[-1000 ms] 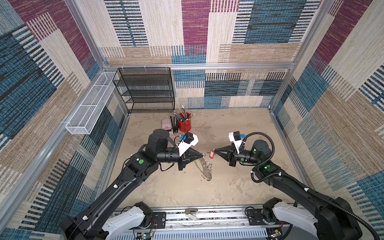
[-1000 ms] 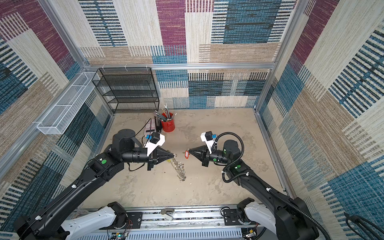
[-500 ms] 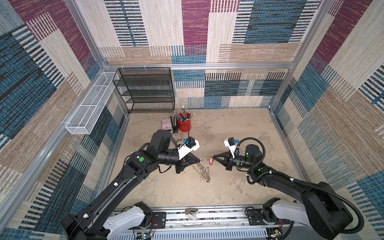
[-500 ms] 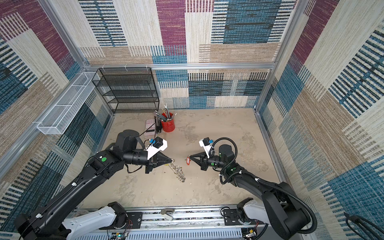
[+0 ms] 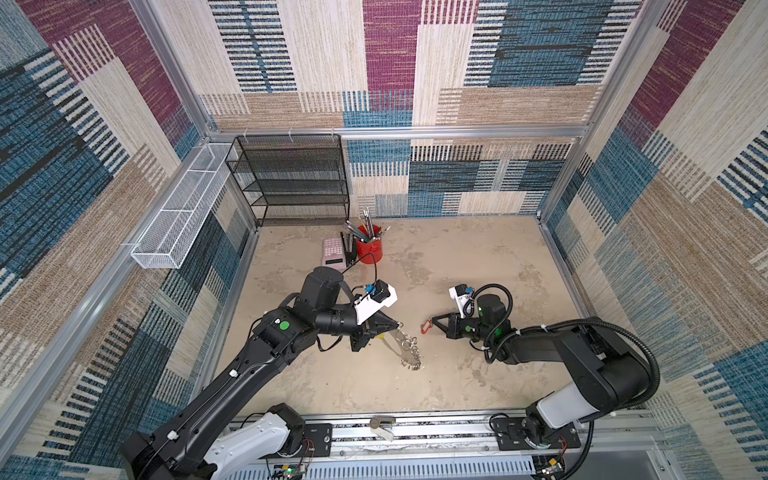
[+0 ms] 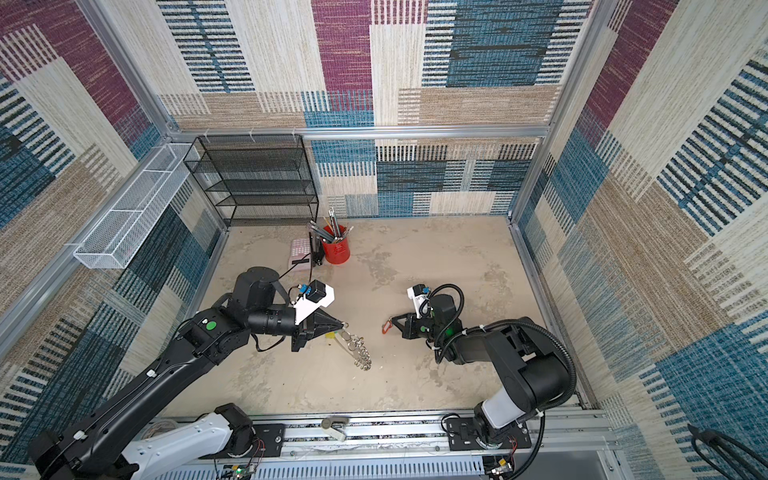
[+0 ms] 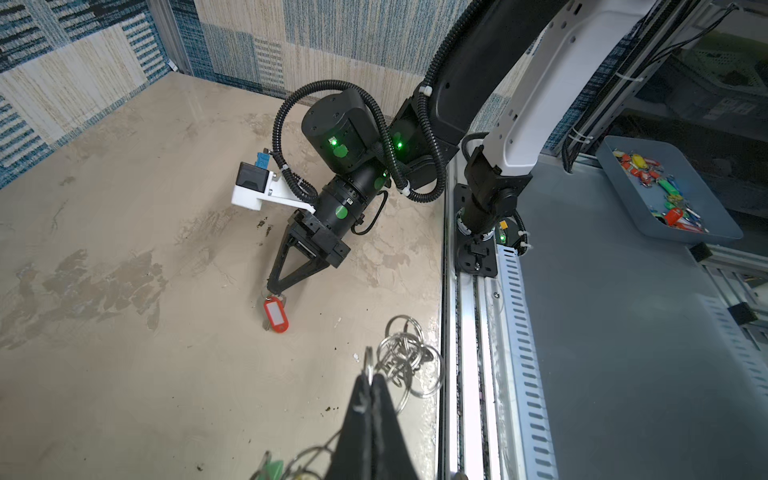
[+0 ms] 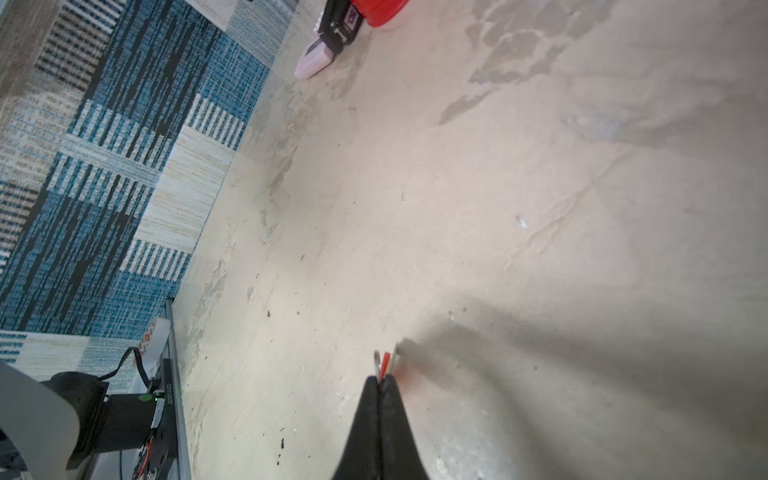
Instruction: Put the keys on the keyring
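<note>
Left pincer [image 5: 398,324] closed on one ring of the keyring [image 5: 409,351], the rest trailing off its tips. Right pincer [image 5: 433,321] closed on the red-tagged key [image 7: 275,314] — tag just beyond its tips. Bare table [image 5: 457,382] between the facing tips and around both — walls well apart.

Both arms are sinking toward the table

The right gripper [image 5: 432,321] is bringing the red-tagged key [image 5: 424,328] down to the tabletop [image 5: 457,257], its elbow rising and folding nearer. The left gripper [image 5: 398,325] is dropping slightly lower and nearer too, and the keyring [image 5: 410,352] it carries is trailing lower.
</note>
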Robot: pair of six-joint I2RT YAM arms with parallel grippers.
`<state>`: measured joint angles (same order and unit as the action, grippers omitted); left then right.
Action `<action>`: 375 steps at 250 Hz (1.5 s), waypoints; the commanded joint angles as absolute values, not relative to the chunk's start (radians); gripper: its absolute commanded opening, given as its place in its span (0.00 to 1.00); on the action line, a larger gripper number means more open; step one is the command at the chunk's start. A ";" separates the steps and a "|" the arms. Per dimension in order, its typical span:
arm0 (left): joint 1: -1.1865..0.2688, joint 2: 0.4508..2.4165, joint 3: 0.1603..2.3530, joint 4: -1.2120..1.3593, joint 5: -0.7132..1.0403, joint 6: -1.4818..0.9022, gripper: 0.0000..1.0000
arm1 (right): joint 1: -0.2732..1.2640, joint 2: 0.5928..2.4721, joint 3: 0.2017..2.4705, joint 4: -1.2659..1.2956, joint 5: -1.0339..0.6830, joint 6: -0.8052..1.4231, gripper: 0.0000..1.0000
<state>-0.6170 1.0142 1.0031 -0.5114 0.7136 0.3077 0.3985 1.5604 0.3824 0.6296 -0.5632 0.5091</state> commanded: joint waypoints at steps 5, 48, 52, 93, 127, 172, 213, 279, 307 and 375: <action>-0.615 1.014 0.985 -0.409 0.735 0.275 0.00 | 0.387 1.559 0.376 0.685 -0.529 0.555 0.19; -0.614 1.018 0.958 -0.326 0.753 0.221 0.00 | 0.374 1.433 0.392 0.582 -0.489 0.550 0.42; -0.614 1.017 0.954 -0.314 0.753 0.214 0.00 | 0.374 1.415 0.397 0.566 -0.485 0.546 0.42; -0.612 0.999 0.883 -0.137 0.755 0.106 0.00 | 0.374 1.179 0.453 0.469 -0.531 0.512 0.53; -0.611 0.978 0.796 0.073 0.778 -0.025 0.00 | 0.375 1.069 0.531 0.479 -0.717 0.486 0.58; -0.609 0.983 0.687 0.339 0.801 -0.197 0.00 | 0.449 1.035 0.630 0.444 -0.884 0.425 0.59; -0.607 0.984 0.785 0.090 0.812 -0.187 0.00 | 0.518 1.040 0.674 0.383 -0.911 0.333 0.57; -0.597 1.021 1.002 -0.406 0.836 -0.009 0.00 | 0.580 1.128 0.747 0.342 -0.971 0.293 0.45; -0.594 1.046 1.044 -0.476 0.850 0.018 0.00 | 0.605 1.145 0.760 0.356 -0.983 0.302 0.40; -0.588 1.095 1.089 -0.513 0.884 0.060 0.00 | 0.642 1.177 0.753 0.357 -0.966 0.300 0.34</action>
<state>-0.5926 1.0801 1.0576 -0.4789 0.8421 -0.0002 0.6296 1.1671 0.7544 0.3393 -0.9611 0.3099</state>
